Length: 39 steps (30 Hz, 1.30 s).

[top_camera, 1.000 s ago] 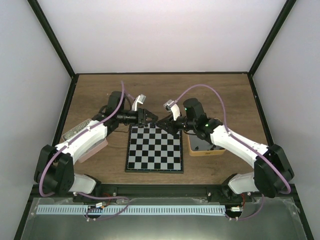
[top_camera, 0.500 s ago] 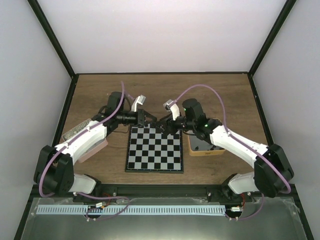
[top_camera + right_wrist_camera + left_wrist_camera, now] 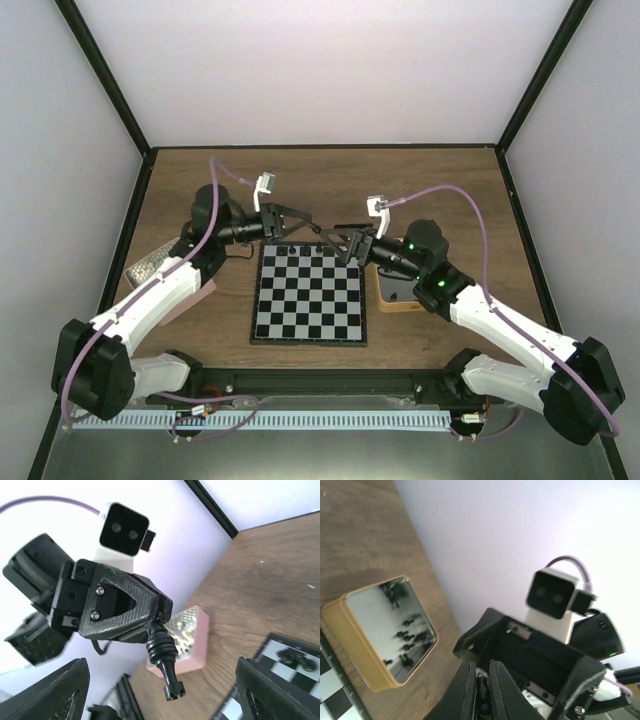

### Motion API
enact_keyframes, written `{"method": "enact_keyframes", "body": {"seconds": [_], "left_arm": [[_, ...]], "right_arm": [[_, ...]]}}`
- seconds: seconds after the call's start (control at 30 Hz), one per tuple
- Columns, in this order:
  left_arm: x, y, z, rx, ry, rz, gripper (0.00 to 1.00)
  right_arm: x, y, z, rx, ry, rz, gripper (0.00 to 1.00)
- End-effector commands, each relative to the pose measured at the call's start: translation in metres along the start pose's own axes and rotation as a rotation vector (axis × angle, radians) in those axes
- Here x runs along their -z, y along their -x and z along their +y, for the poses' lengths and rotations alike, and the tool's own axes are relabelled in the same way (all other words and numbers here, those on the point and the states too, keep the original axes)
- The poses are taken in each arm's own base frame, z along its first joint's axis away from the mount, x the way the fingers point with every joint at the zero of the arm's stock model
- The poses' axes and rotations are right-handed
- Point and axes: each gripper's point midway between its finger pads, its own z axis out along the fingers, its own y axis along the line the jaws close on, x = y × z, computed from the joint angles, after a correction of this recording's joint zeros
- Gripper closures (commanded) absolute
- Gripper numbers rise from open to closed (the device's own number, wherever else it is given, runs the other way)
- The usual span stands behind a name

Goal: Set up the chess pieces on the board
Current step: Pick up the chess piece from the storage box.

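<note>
Left hand [image 3: 300, 220] is clenched on a small black chess piece with a ringed stem and a notched head [image 3: 163, 663]. We get the best look from the right wrist: the left hand's black fingers [image 3: 131, 600] pinch one end of the stem, and the notched head points down and away from them.

The piece hangs in the air, off the flat square chessboard of black and pale silver-grey checks [image 3: 308, 300]. From the top we place it just past the board's far edge, between the two hands.

Right hand [image 3: 340, 243] is released, spread wide, with nothing in it. In its own wrist view the held piece sits in the gap, apart from both of its fingers [image 3: 50, 690].

The board lies flat on the brown wooden desk [image 3: 430, 190], between the two arms.

We see a few small dark pieces on the board's far row [image 3: 270, 248]. The top view is too coarse, so we can't give a count. The right wrist shows at least two dark pieces near the board's edge.

The tan-sided metal tin with a mirror-bright floor [image 3: 385, 630] is just right of the board, partly under the right arm. Dark pieces are scattered inside it [image 3: 409, 636].

The pink tray with a speckled silver top [image 3: 186, 639] is left of the board, partly under the left forearm.
</note>
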Motion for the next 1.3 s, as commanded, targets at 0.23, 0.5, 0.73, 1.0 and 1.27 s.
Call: {"method": "enact_keyframes", "body": {"seconds": [0.23,0.5,0.73,1.0,1.27], "left_arm": [[0.02,0.029,-0.053,0.114,-0.206,-0.186,0.96],[0.02,0.033,-0.052,0.128,-0.216,-0.209,0.96],[0.019,0.033,-0.051,0.128,-0.217,-0.205,0.96],[0.018,0.03,-0.048,0.13,-0.21,-0.195,0.96],[0.025,0.03,-0.008,0.077,0.019,-0.274,0.96]], "right_arm": [[0.002,0.047,0.063,-0.226,0.327,-0.14,0.39],[0.004,0.049,0.056,-0.334,0.316,-0.163,0.59],[-0.005,0.05,0.049,-0.358,0.265,-0.149,0.75],[-0.008,0.054,0.041,-0.365,0.221,-0.165,0.93],[-0.019,0.026,-0.011,-0.341,-0.099,-0.041,0.99]]}}
